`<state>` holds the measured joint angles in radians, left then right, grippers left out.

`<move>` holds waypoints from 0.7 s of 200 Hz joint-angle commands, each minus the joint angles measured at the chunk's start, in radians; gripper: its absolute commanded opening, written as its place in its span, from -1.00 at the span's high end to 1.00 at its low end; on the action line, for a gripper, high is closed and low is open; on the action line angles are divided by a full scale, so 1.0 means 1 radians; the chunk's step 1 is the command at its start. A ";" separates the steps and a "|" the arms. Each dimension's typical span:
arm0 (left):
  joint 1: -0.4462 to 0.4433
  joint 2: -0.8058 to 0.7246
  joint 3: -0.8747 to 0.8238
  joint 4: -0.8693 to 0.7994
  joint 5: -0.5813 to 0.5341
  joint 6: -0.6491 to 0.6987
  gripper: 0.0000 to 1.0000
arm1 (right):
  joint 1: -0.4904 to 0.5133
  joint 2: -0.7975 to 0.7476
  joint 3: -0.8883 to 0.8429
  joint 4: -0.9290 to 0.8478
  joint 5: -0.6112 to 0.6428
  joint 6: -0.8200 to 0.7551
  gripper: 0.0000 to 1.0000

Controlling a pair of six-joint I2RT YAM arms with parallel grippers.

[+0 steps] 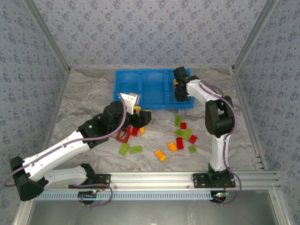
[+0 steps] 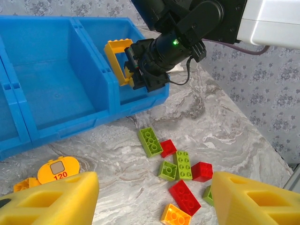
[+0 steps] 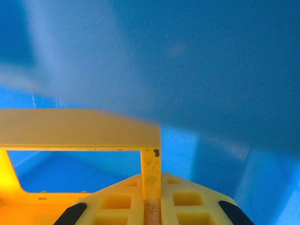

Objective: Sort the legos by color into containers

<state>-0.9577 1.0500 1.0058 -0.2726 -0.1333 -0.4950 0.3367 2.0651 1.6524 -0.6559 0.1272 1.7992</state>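
My right gripper (image 2: pixel 137 69) is clamped on a yellow frame (image 2: pixel 117 58), holding it upright over the bin's (image 2: pixel 56 117) right-end compartment. My left gripper (image 2: pixel 154 192) hangs open and empty, with loose bricks (image 2: pixel 150 140) on the bench (image 2: pixel 220 117) just below and ahead of it.
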 commanded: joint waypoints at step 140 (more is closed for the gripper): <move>-0.009 -0.046 -0.011 -0.064 -0.049 -0.022 -0.29 | 0.033 -0.212 -0.016 -0.058 0.143 -0.027 0.40</move>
<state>-0.9577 1.0279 1.0107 -0.3058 -0.1558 -0.4931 0.3553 1.9823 1.6341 -0.6750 0.1558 1.8130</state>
